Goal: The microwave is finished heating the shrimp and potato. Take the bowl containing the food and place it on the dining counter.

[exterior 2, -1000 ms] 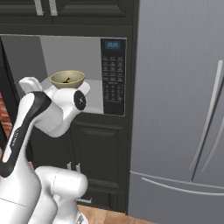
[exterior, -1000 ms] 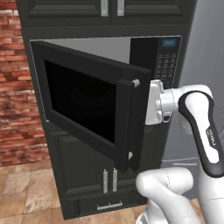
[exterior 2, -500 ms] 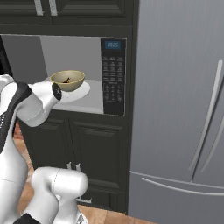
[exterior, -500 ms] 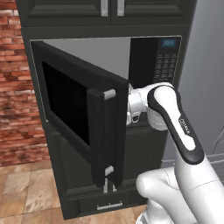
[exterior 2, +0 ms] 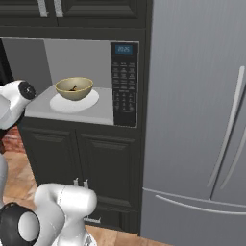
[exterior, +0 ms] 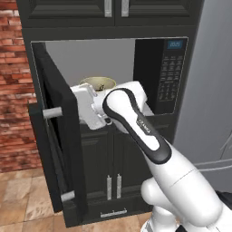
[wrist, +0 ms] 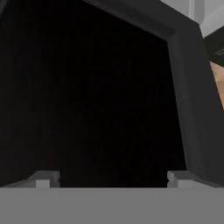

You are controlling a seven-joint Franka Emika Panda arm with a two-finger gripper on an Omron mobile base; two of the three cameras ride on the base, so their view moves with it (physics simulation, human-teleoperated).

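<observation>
Dark door glass is seen right up against the gripper (wrist: 112, 177), fingers spread wide, nothing held. Inside the microwave (exterior 2: 84, 77) the bowl (exterior 2: 74, 88) is parked on its white plate (exterior 2: 74, 101), half hidden by the arm from the left; contents barely made out.

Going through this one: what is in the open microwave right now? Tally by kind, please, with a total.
Bowl: 1
Round white plate under the bowl: 1
Dark bit of food in the bowl: 1 visible; too small to tell what kind
Total: 3
</observation>
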